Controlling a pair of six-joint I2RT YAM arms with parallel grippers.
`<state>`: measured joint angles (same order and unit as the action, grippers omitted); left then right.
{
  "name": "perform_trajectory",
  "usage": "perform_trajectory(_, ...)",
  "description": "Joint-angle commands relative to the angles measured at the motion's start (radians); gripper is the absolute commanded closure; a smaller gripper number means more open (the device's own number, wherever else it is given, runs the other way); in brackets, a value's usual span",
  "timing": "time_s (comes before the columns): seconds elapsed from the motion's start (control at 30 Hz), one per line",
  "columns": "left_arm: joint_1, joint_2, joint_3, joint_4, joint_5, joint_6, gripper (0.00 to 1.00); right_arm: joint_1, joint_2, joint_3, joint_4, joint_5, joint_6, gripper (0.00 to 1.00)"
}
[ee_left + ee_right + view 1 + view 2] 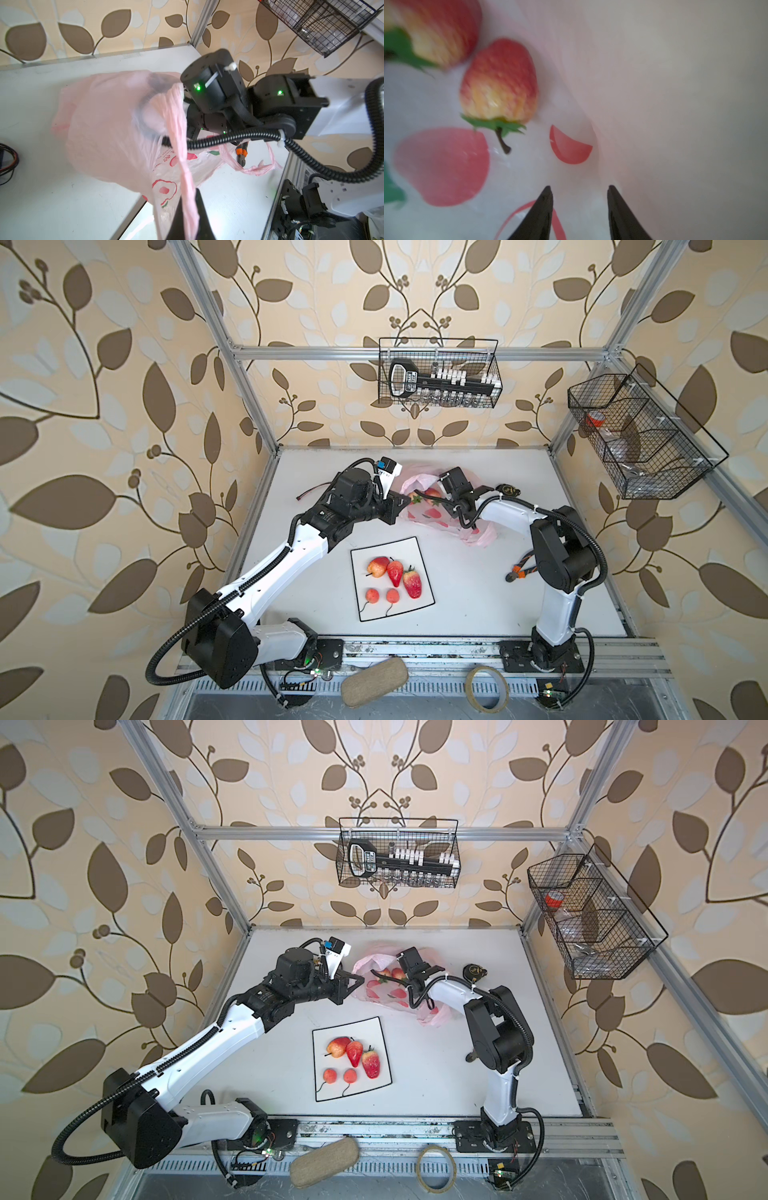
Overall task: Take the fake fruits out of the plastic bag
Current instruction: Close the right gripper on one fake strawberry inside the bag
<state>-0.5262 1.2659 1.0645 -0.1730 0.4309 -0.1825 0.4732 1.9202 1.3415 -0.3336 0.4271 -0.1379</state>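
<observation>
Left arm (pixel 286 560): stretched from the near-left base toward the far middle, wrist roughly level.
Left gripper (pixel 188 207): jaws pressed together on a twisted handle of the plastic bag (pixel 116 128).
Right arm (pixel 507 510): elbow raised, forearm reaching left, wrist tipped down.
Right gripper (pixel 579 188): jaws apart, gripping nothing.

Five fake fruits (pixel 354 1052) lie on the mat (pixel 368 1090), others inside the plastic bag (pixel 374 963).

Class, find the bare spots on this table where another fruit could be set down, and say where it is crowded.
Bare: the table between the mat and the pliers; the mat's back strip behind the five fruits. Crowded: the back, where left arm and right arm meet at the bag.
</observation>
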Motion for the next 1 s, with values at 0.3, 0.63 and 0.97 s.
perform_trajectory(0.3,-0.027,0.014,-0.046,0.021,0.08,-0.039,1.0,-0.01,0.068,0.087,0.057,-0.227,0.812,0.35)
perform_trajectory(0.63,-0.044,-0.002,-0.089,0.03,0.099,-0.074,1.0,-0.039,0.174,0.144,0.148,-0.218,0.955,0.2)
perform_trajectory(0.97,-0.055,0.009,-0.079,0.009,0.136,-0.083,1.0,-0.048,0.28,0.243,0.195,-0.26,0.991,0.14)
